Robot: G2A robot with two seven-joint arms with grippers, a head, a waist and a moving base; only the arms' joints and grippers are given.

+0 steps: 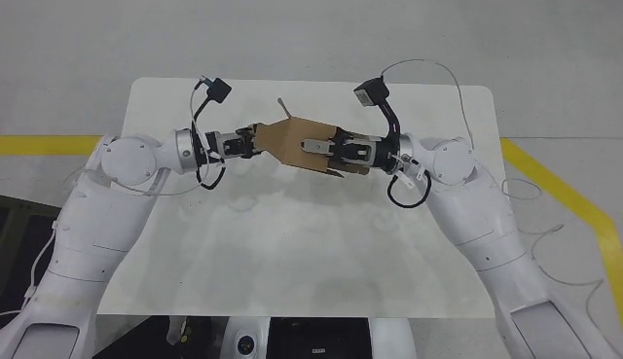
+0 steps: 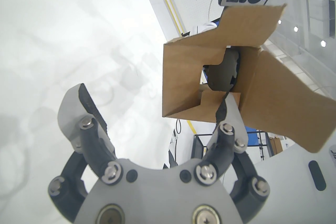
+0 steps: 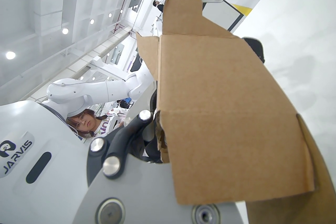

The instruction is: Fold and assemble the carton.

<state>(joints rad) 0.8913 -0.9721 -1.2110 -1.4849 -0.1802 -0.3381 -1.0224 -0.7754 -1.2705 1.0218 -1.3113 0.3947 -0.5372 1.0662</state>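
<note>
One carton, clamped in right end effector

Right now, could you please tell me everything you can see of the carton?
The carton is plain brown cardboard, opened into a hollow sleeve with its end flaps unfolded. It hangs above the white table, between the two hands. The right hand grips one wall, a finger inside; the open left hand has one finger at a flap's edge.

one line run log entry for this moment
brown cardboard carton: held above white table | right gripper: shut on carton | left gripper: open at carton's end
</note>
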